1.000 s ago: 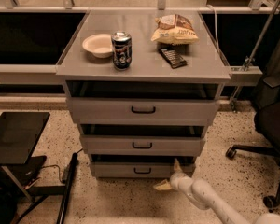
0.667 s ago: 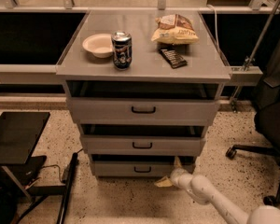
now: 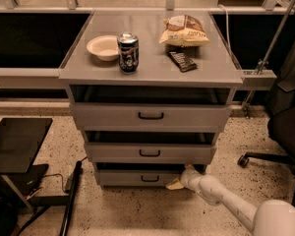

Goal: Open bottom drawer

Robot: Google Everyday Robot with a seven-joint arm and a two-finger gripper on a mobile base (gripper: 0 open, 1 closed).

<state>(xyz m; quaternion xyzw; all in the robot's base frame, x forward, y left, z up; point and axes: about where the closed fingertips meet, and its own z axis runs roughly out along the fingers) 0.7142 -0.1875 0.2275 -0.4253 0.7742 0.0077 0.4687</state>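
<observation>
Bottom drawer (image 3: 137,177), pincer (image 3: 181,177) spread open at its right end, holding nothing

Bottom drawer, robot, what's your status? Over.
Gripper low by the floor, at bottom drawer right end. Black bar handle untouched. Nothing blocking the drawer front.

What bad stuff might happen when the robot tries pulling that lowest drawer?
The claw sits at the bottom drawer's right end, away from its handle, so it might slip off or pull crookedly. A hard tug may shake the cabinet and tip the can on top.
</observation>
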